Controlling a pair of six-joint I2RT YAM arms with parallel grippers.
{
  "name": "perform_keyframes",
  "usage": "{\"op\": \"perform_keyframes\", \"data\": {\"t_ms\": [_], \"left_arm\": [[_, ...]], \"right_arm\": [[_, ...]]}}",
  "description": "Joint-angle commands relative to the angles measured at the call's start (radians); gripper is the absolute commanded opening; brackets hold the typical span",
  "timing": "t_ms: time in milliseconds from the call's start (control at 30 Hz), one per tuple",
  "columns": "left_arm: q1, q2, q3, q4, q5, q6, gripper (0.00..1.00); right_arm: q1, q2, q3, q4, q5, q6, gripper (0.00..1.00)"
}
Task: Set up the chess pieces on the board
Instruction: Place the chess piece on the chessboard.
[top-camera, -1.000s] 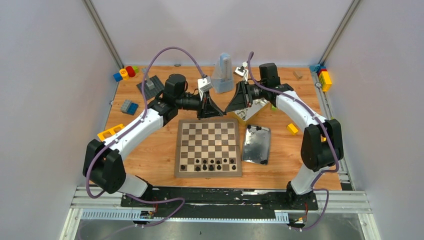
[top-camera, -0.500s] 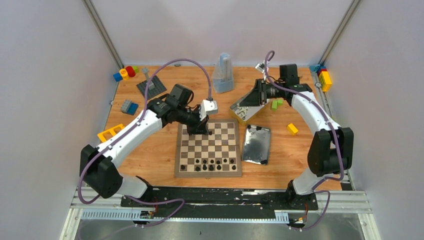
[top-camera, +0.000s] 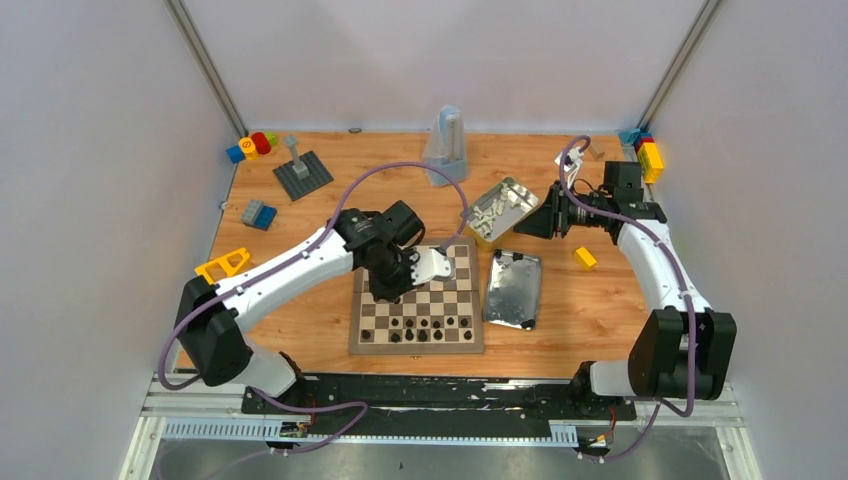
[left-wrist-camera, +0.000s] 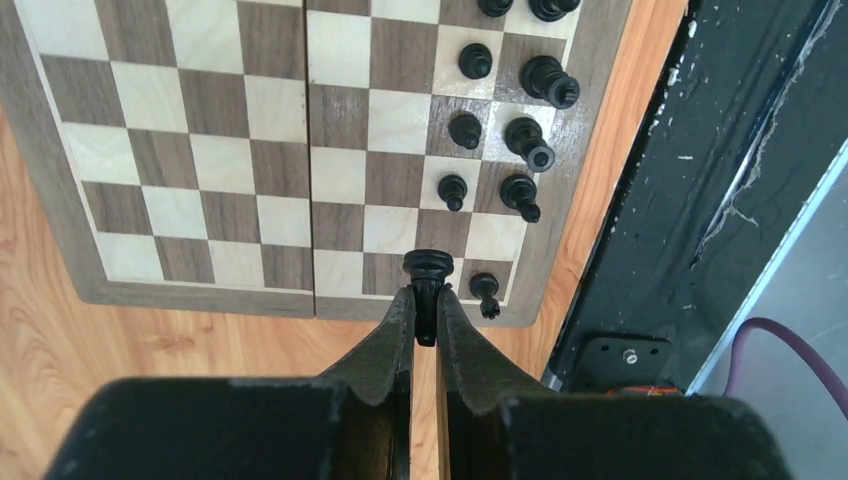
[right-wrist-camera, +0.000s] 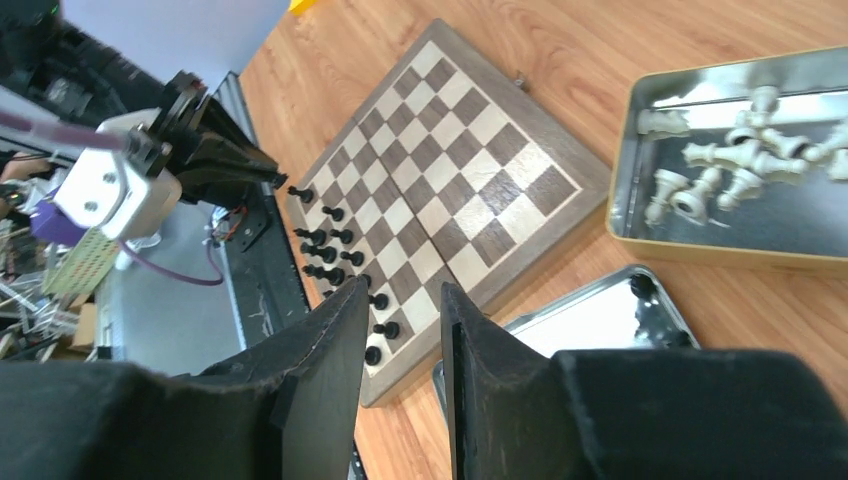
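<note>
The board (top-camera: 460, 285) lies in the middle of the table, with several black chess pieces (top-camera: 420, 325) on its two near rows. My left gripper (top-camera: 385, 290) hangs over the board's left half, shut on a black chess piece. In the left wrist view the left gripper (left-wrist-camera: 425, 300) holds this piece (left-wrist-camera: 427, 268) by its stem over the board's (left-wrist-camera: 200, 150) near corner squares, beside a black rook (left-wrist-camera: 485, 290). My right gripper (top-camera: 530, 225) is open and empty, right of an open tin (top-camera: 518, 192) holding cream-white pieces (right-wrist-camera: 740, 160).
A shiny tin lid (top-camera: 513, 288) lies right of the board, with a few black pieces (right-wrist-camera: 642, 285) in it. A grey metronome-like object (top-camera: 445, 145) stands at the back. A grey studded plate (top-camera: 303, 172) and toy blocks (top-camera: 250, 145) sit at the back left, and a yellow block (top-camera: 585, 257) lies at the right.
My left gripper has moved from the board's far edge toward the near left squares. My right gripper has drawn back to the right, off the tin of white pieces.
</note>
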Motion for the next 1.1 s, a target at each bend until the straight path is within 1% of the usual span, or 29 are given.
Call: {"op": "perform_keyframes", "data": {"t_ms": [0,167,233,267,300,500,667,1067], "left_arm": [[-0.096,0.065,0.114,-0.050,-0.074,-0.015,0.00],[-0.214,0.226,0.268,-0.124,-0.123,0.001,0.01],[-0.278,0.291,0.330,-0.157,-0.140,0.010,0.02],[-0.293,0.314,0.351,-0.169,-0.152,0.013,0.02],[-0.320,0.373,0.395,-0.192,-0.157,0.017,0.03],[-0.408,0.532,0.554,-0.264,-0.200,0.021,0.03],[-0.443,0.626,0.631,-0.300,-0.214,0.007,0.03],[-0.464,0.737,0.689,-0.317,-0.224,-0.035,0.05]], "right_arm": [[-0.044,-0.061,0.000,-0.001,0.035,-0.075,0.33],[-0.105,-0.055,0.009,-0.017,0.049,-0.088,0.32],[-0.125,-0.053,0.016,-0.022,0.056,-0.090,0.32],[-0.134,-0.054,0.019,-0.025,0.059,-0.090,0.31],[-0.141,-0.056,0.022,-0.027,0.061,-0.092,0.31],[-0.173,-0.078,0.016,-0.031,0.046,-0.098,0.31],[-0.191,-0.073,0.014,-0.039,0.013,-0.100,0.31],[-0.196,-0.059,0.016,-0.056,-0.027,-0.106,0.30]]}}
